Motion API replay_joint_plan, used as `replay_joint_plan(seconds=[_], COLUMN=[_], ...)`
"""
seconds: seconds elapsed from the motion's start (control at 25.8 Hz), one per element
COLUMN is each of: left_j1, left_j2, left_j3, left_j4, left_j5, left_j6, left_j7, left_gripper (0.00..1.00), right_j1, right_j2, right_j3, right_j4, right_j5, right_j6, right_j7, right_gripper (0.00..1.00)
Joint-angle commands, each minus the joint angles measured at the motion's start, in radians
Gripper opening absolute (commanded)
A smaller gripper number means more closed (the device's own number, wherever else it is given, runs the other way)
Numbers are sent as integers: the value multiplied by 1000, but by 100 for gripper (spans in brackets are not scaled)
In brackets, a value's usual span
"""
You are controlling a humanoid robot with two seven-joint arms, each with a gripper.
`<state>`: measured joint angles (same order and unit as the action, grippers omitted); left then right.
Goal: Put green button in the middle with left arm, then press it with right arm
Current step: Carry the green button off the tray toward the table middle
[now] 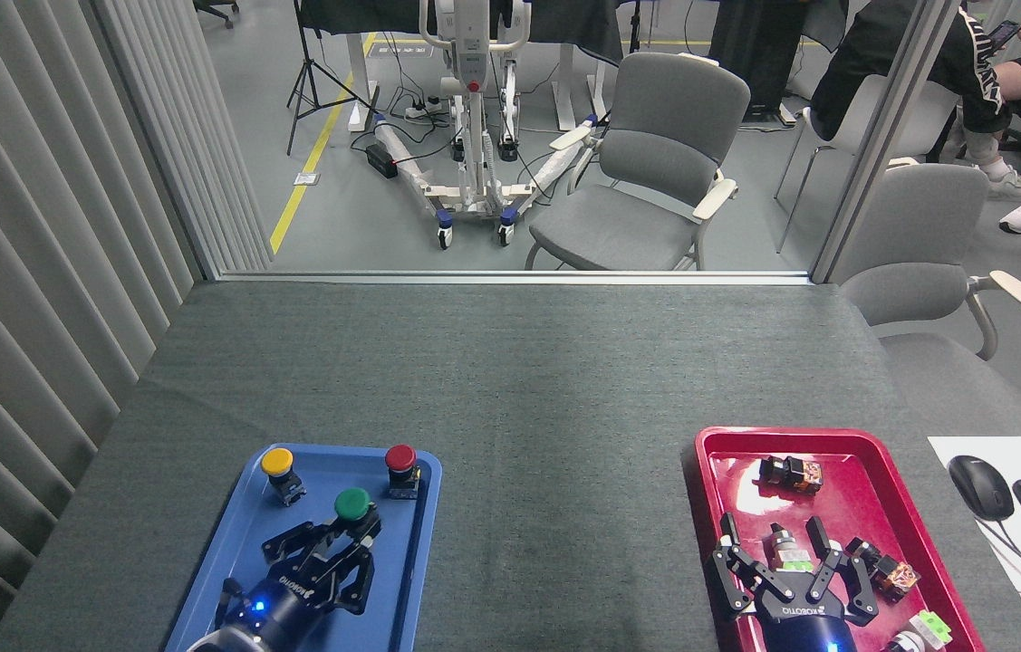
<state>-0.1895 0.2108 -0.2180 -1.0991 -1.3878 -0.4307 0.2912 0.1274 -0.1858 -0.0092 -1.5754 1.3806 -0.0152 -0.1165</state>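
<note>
The left black multi-finger gripper (340,549) has its fingers closed round the dark-green mushroom-capped button (352,505); it should stay upright while crossing the blue plastic tray's rim (427,543) toward the bare grey felt middle (555,507); the right gripper (791,570) hangs spread-fingered, holding nothing.

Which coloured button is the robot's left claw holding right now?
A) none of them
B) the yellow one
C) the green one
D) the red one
C: the left gripper has its fingers closed around the green button over the blue tray, while the yellow button and red button stand untouched.
</note>
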Motion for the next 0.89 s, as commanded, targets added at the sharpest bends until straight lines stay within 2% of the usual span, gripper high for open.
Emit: replay_joint_plan(seconds=[0.0, 0.08, 0.16, 0.31, 0.39, 0.78, 0.81, 0.85], left_j1=[-39, -91, -125, -260, -286, -278, -278, -278], left_j2=[-33, -100, -165, -298, -338, -344, -344, -344], left_j3=[-100, -164, -198, -285, -308, -356, -371, -383], left_j4=[-84, -67, 7, 271, 366, 416, 420, 420], left_j5=[-57, -83, -91, -114, -128, -122, -119, -117], left_j6=[-25, 4, 17, 24, 46, 102, 122, 145], left_j7=[-12, -18, -18, -3, 5, 19, 19, 22], left_gripper=[0, 0, 0, 0, 0, 1, 5, 16], right_j1=[0, 0, 0, 0, 0, 0, 0, 0], right_j2=[0, -1, 0, -1, -1, -4, -4, -3], right_j3=[0, 0, 0, 0, 0, -6, -5, -5], right_j4=[0, 0, 0, -2, -2, -3, -3, -3], right_j5=[0, 0, 0, 0, 0, 0, -2, -2], right_j6=[0, 0, 0, 0, 0, 0, 0, 0], right_j7=[0, 0, 0, 0, 0, 0, 0, 0], right_gripper=[99, 99, 99, 99, 99, 98, 98, 98])
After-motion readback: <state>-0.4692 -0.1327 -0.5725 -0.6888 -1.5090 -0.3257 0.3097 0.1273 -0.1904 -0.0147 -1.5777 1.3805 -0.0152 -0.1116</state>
